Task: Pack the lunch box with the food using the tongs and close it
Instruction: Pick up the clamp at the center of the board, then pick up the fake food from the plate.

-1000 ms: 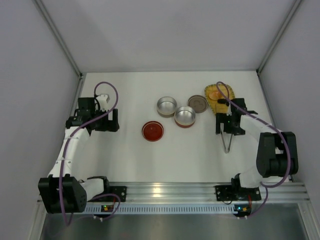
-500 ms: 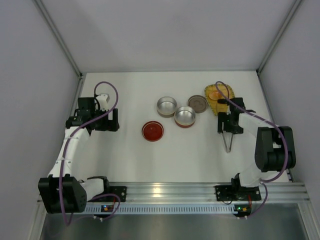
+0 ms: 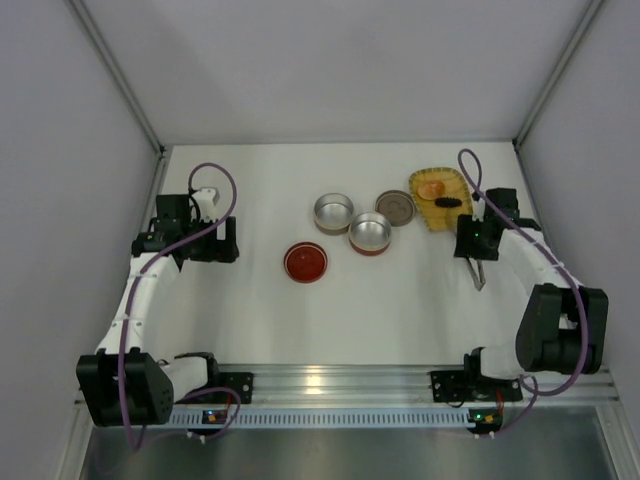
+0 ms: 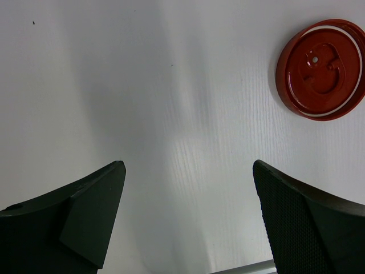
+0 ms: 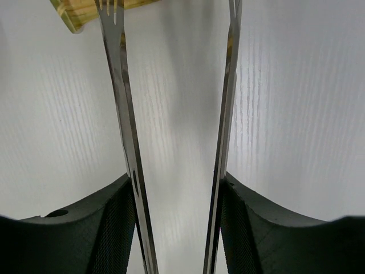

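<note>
The food lies on a yellow woven tray (image 3: 453, 213) at the back right: a round orange piece (image 3: 431, 188) and a small black elongated piece (image 3: 446, 202). My right gripper (image 3: 476, 241) sits just in front of the tray, shut on the tongs (image 3: 480, 278), whose joined end trails toward me. In the right wrist view both fingers (image 5: 117, 222) press the outsides of the two silvery tong arms (image 5: 121, 97), which point at the tray's corner (image 5: 77, 16). The lunch box tins (image 3: 334, 212) (image 3: 370, 233) stand open mid-table. My left gripper (image 3: 215, 240) is open over bare table (image 4: 188, 165).
A red lid (image 3: 305, 262) (image 4: 321, 68) lies in front of the tins, and a brownish lid (image 3: 395, 207) lies to the right of them beside the tray. Grey walls enclose the table on three sides.
My right gripper has closed on the tongs and carried them right and slightly back, nearer the tray. The left arm has not moved.
</note>
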`<action>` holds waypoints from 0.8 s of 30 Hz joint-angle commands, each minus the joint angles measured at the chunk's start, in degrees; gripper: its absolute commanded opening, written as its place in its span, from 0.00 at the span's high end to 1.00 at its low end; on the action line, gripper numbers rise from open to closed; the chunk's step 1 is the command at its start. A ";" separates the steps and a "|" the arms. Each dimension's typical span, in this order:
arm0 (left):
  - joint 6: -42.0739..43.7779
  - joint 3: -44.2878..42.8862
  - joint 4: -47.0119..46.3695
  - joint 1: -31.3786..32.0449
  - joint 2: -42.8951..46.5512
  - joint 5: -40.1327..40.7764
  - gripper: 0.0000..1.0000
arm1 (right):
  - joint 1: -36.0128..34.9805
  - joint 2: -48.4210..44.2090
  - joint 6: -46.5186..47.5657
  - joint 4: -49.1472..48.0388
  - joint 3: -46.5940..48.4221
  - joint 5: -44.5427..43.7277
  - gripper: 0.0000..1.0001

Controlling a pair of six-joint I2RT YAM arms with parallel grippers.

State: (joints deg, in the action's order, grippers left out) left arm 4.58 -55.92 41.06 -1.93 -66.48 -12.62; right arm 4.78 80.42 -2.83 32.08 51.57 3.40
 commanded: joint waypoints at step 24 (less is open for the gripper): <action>3.60 -0.51 -1.77 0.18 1.97 -7.06 0.02 | 2.96 12.73 39.81 29.97 41.67 18.48 0.54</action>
State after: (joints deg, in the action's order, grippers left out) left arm 6.52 -55.94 41.12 -1.93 -65.73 -17.02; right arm 6.66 90.06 28.51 55.66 88.16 16.56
